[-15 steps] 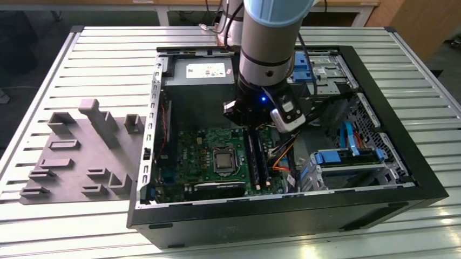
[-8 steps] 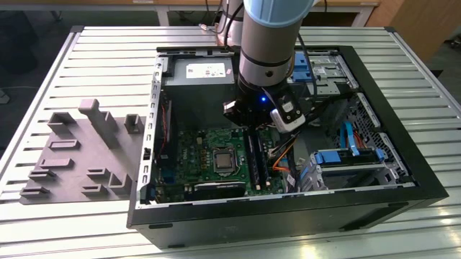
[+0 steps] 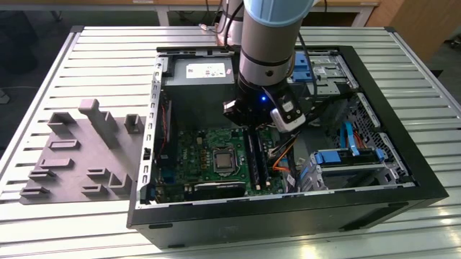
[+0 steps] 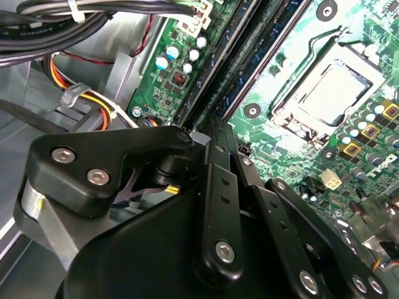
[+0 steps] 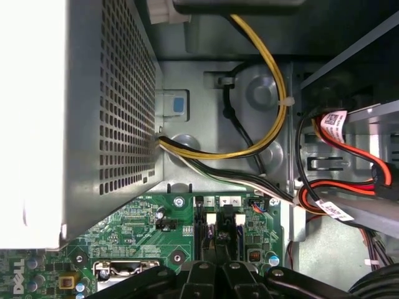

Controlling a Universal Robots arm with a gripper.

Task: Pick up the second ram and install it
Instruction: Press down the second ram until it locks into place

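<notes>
The gripper (image 4: pixel 215 134) sits low over the memory slots (image 3: pixel 257 156), beside the processor socket (image 4: pixel 328 92); it is shut; I cannot tell whether it grips anything. The second ram (image 4: pixel 249 62) seems seated there: light, stiff, fragile, best held by its long edges.

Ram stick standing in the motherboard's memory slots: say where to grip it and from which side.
Take the ram stick by its upper long edge, pinching its two flat faces, coming straight down. It stands on edge between the processor socket and orange cables, so probably only its top is free.
</notes>
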